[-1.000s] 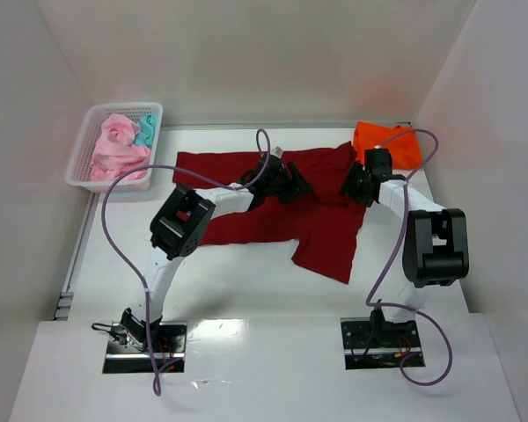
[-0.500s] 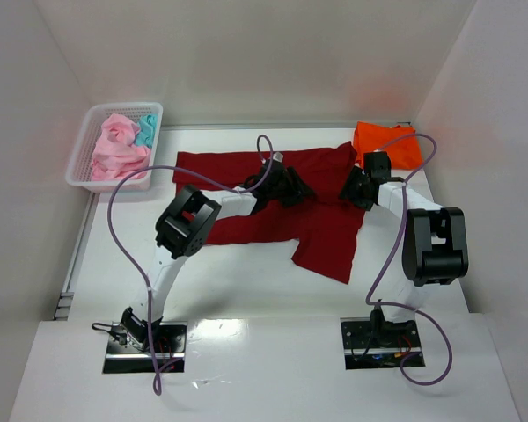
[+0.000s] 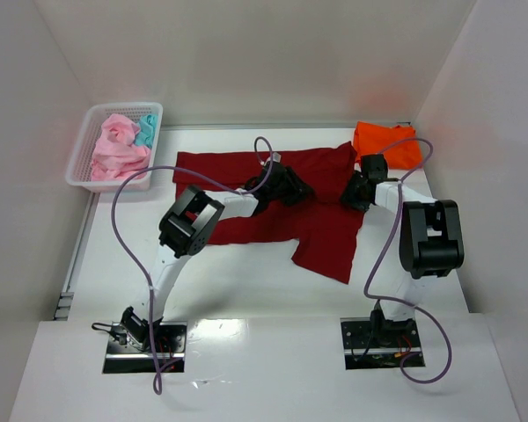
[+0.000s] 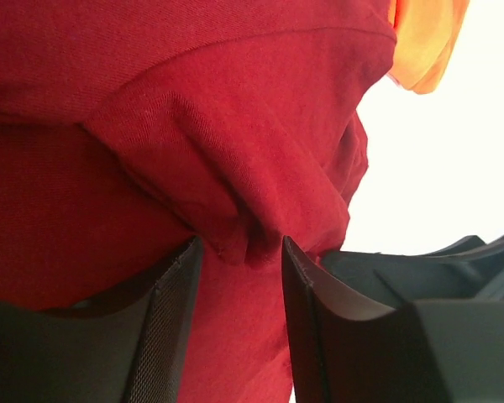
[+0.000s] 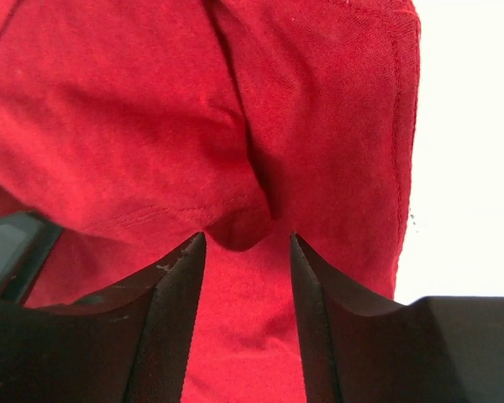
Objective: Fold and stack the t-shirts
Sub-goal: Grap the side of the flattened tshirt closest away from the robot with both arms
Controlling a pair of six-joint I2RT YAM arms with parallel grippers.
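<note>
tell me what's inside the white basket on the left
Bunched pale pink shirts fill the basket, a teal one tucked at its far right corner. Whatever lies beneath them, floor included, is covered.

No legible text, label or number, it seems.

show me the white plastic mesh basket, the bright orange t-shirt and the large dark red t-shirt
white plastic mesh basket [image 3: 106,183], top view, near rim
bright orange t-shirt [image 3: 389,142], top view, middle of cloth
large dark red t-shirt [image 3: 330,242], top view, lower flap
</note>
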